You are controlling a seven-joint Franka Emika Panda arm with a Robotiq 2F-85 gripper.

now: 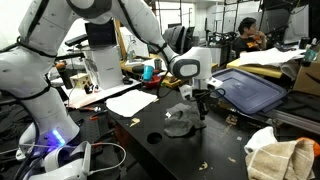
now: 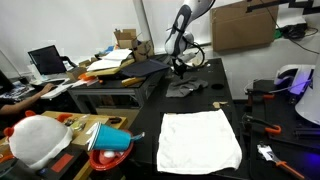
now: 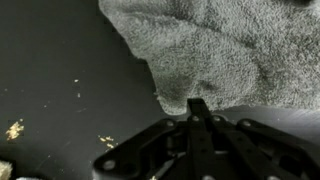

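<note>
Gripper (image 3: pixel 196 104) — black, two-fingered — has its jaws pressed together at the edge of a crumpled grey terry cloth (image 3: pixel 220 50) on the black tabletop (image 3: pixel 60 60).

Cluttered laboratory workspace. A black worktable (image 2: pixel 232 95) fills the foreground in both exterior views, and pale crumbs (image 3: pixel 14 129) dot its dark surface in the wrist view. A neighbouring bench (image 2: pixel 100 88) carries a monitor (image 2: pixel 45 62) and loose papers. A cardboard box (image 2: pixel 243 25) stands before the white wall (image 2: pixel 75 20). A person (image 1: pixel 247 35) sits at a distant desk.
</note>
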